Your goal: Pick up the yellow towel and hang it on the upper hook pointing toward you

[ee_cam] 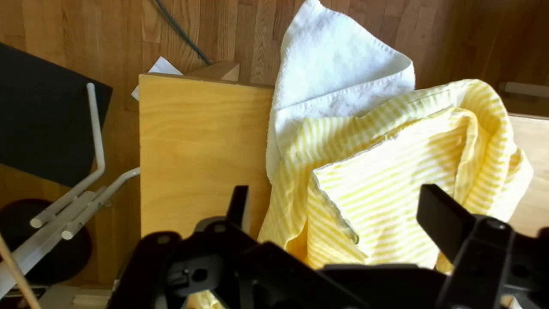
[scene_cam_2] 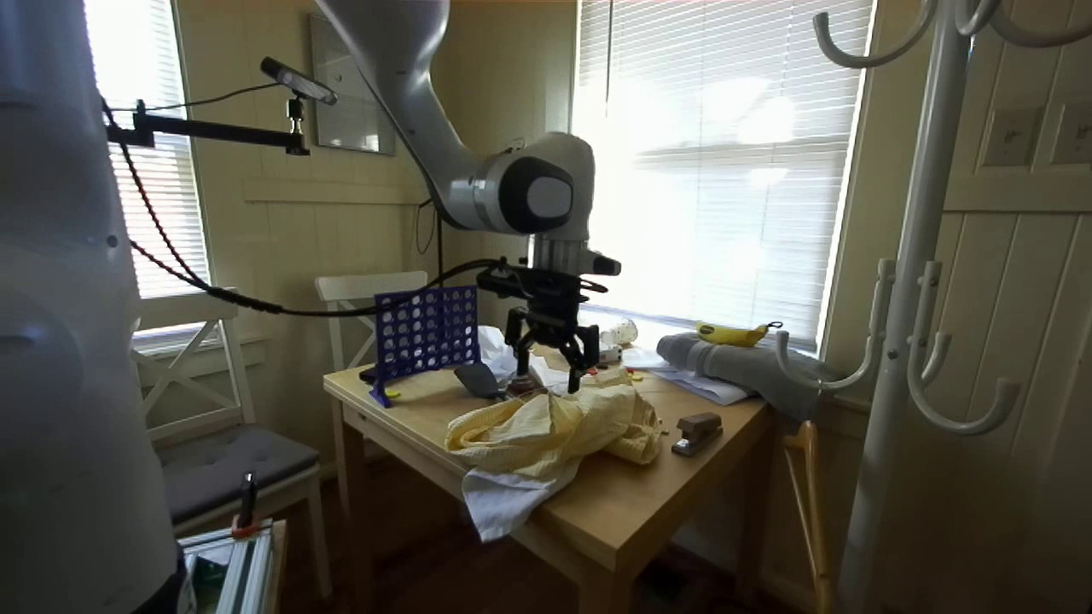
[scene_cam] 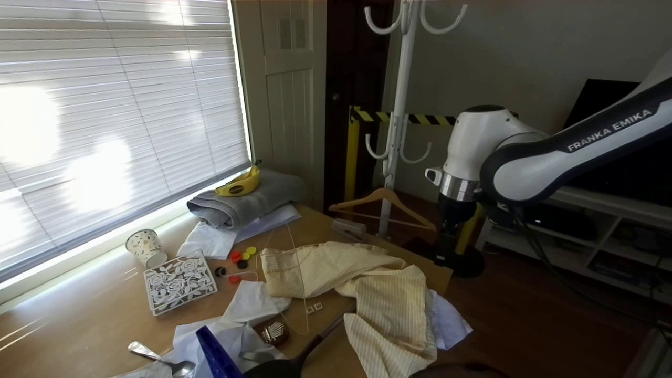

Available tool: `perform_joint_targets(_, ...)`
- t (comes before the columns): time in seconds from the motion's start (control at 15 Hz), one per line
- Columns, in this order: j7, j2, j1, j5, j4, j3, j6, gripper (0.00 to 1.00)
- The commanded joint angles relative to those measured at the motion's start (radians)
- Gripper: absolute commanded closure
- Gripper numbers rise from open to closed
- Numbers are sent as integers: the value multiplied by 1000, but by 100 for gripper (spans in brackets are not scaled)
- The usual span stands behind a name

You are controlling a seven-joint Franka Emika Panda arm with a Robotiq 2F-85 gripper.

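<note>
In the wrist view the gripper (ee_cam: 336, 201) hangs, jaws wide apart. Below, the yellow towel (ee_cam: 394, 180) lies crumpled on the table (ee_cam: 201, 146), a white cloth (ee_cam: 339, 71) at its eleven o'clock; farther, at nine, stands the coat rack (ee_cam: 62, 221).

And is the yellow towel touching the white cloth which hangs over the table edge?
Touching: in the wrist view, the yellow towel lies over part of the white cloth.

Wrist cam: close, facing down on yellow towel (ee_cam: 381, 184). An ext. view: nr table (scene_cam: 94, 323), facing rack (scene_cam: 402, 79); an ext. view: farther off, facing window (scene_cam_2: 712, 205). Both ext. share table, rack.
</note>
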Motion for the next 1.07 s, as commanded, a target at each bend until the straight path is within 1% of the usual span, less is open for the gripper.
perform_joint_targets(0.0, 8, 164, 11, -74, 141, 20, -49, 0)
perform_joint_targets(0.07, 32, 192, 18, -104, 169, 20, -60, 0)
perform_joint_targets(0.13, 5, 114, 4, -49, 82, 24, -17, 0)
perform_joint_targets(0.27, 8, 142, 5, -53, 98, 25, -16, 0)
perform_joint_targets(0.8, 7, 133, 3, -53, 98, 25, -16, 0)
perform_joint_targets(0.87, -32, 147, 12, -72, 103, 35, -7, 0)
perform_joint_targets(1.0, -94, 176, 21, -64, 116, 58, 12, 0)
